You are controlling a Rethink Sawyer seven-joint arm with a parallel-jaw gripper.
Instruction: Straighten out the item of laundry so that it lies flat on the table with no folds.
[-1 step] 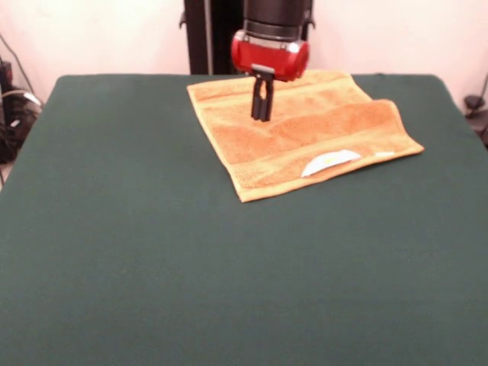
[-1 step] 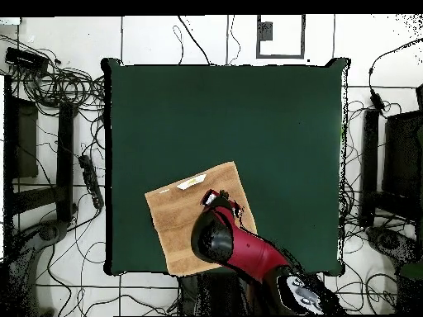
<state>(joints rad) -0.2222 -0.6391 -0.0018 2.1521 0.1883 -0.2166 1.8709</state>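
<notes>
Under the pincer [image 1: 261,116], orange towel [image 1: 320,133] (label up), spread flat

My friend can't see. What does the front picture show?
An orange-tan towel lies spread on a dark green table, with a white label near its front edge. The red and black robot's hand points down over the towel's back part, its fingers close together.

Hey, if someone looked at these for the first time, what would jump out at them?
The orange-tan towel stands out against the dark green table, lying toward the robot's side. Just above it hangs the red and black gripper, fingers close together, pointing down at the cloth. A white label shows near one towel edge.
</notes>
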